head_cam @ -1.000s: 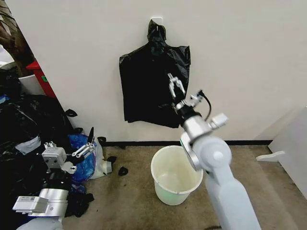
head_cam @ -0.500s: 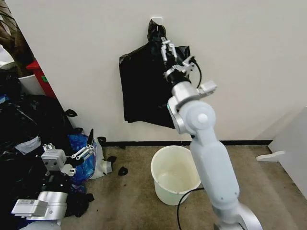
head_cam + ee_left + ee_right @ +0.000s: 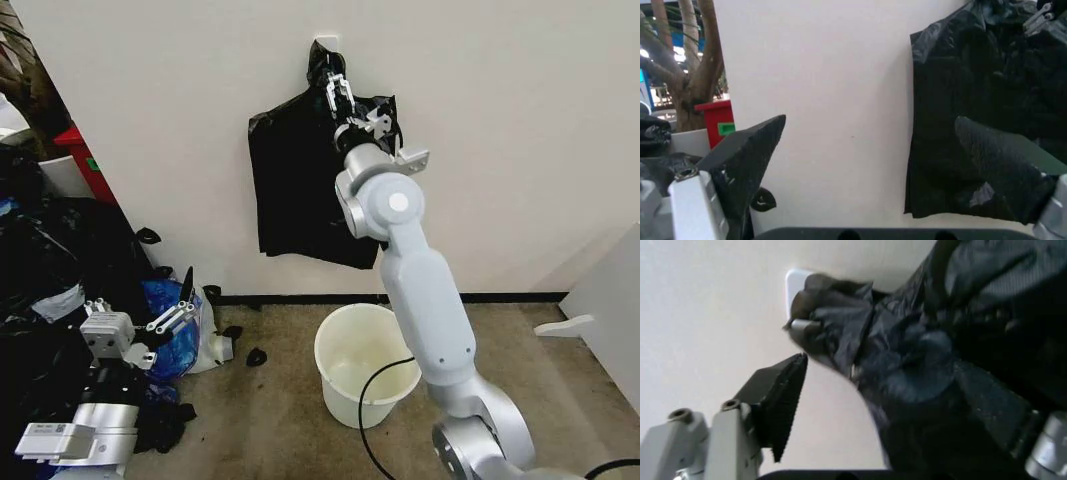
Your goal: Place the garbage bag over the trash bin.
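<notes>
Garbage bag [image 3: 300,185] hung flat on wall hook, long axis vertical, neck up | right tool [image 3: 336,88] spread open at bunched neck, nothing gripped | left tool [image 3: 178,311] open, parked low | trash bin [image 3: 366,365] upright on floor below

Bright even light, blurry wrist views.
</notes>
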Tool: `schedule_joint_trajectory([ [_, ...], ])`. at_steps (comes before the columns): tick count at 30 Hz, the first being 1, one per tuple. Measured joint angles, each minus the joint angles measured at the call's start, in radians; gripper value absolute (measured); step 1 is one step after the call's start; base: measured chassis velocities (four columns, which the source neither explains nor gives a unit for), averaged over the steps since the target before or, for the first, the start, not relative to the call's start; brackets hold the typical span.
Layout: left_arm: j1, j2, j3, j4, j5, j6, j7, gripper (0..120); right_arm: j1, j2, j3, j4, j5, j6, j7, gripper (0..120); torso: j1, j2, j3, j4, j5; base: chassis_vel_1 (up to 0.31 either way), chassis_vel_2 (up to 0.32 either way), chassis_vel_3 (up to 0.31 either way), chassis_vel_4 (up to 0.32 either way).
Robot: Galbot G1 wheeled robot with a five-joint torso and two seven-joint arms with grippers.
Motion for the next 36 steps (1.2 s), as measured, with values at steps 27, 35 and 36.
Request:
schedule_joint_trajectory([
  [27,-0.007,-0.006,0.0,-0.001,0.0,0.002,0.003,100,-0.005,0.0,0.009,-0.024,-0.028,-0.002,0.007,83,0.0,0.0,0.0,0.0,0.0,0.0,0.0,0.0,0.0],
  [35,-0.004,-0.007,0.002,-0.001,0.0,0.003,0.004,100,0.014,0.0,0.008,-0.023,-0.034,-0.003,0.001,78,0.0,0.0,0.0,0.0001,0.0001,0.0,0.0,0.0,0.0],
  [36,-0.004,-0.007,0.002,-0.001,0.0,0.003,0.004,100,0.014,0.0,0.007,-0.022,-0.034,-0.003,0.001,75,0.0,0.0,0.0,0.0001,0.0,0.0,0.0,0.0,0.0],
])
